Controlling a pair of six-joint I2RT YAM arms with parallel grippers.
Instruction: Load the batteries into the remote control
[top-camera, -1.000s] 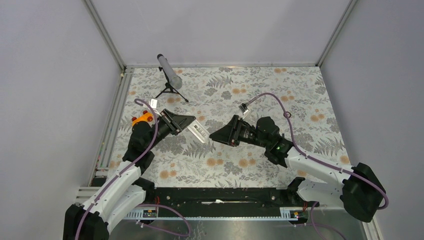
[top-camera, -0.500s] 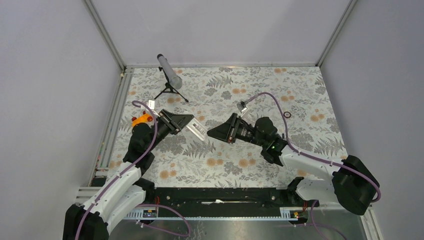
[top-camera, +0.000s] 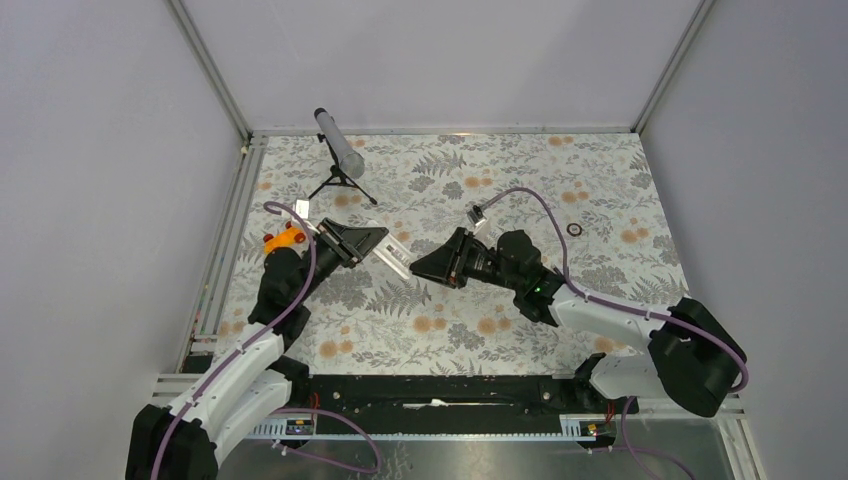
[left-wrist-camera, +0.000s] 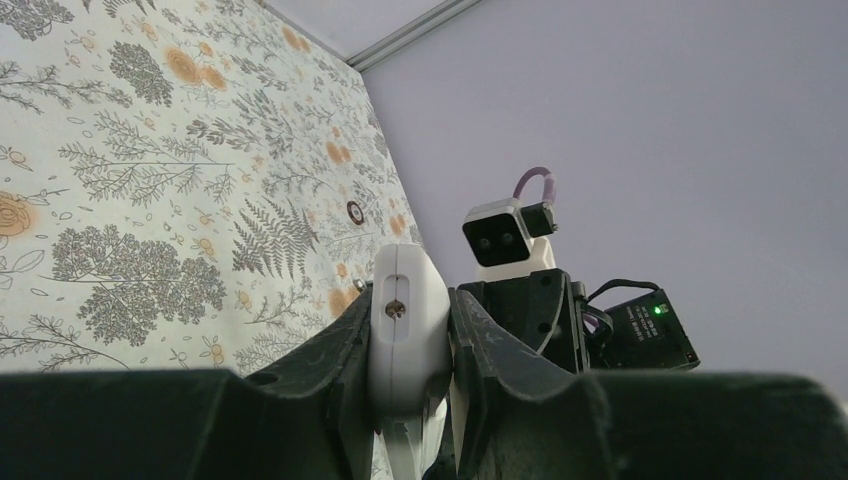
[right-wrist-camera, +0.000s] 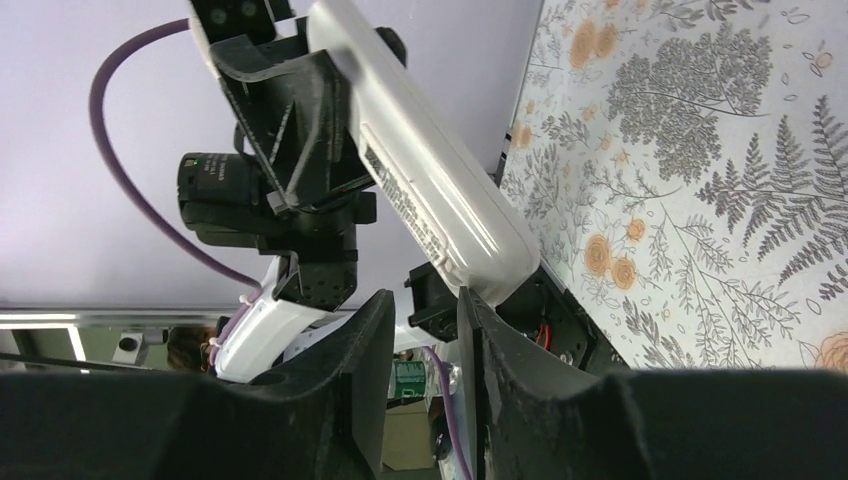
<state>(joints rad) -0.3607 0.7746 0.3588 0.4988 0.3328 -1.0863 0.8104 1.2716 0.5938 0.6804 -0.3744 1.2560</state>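
Observation:
My left gripper (top-camera: 381, 240) is shut on the white remote control (top-camera: 394, 259) and holds it above the table, its free end pointing right. In the left wrist view the remote (left-wrist-camera: 406, 335) is clamped edge-on between the fingers of that gripper (left-wrist-camera: 408, 305). My right gripper (top-camera: 417, 268) faces it, its tips right at the remote's free end. In the right wrist view the right gripper (right-wrist-camera: 424, 312) has its jaws slightly apart with nothing between them, and the remote (right-wrist-camera: 430, 190) ends just above its right finger. The batteries are not in view.
An orange toy car (top-camera: 284, 237) lies by the left arm. A grey tube on a black tripod (top-camera: 340, 146) stands at the back left. A thin black ring (top-camera: 575, 229) lies on the floral mat at the right. Grey walls enclose the table.
My right gripper has moved left, up to the remote's free end. My left gripper, still holding the remote, has stayed in place.

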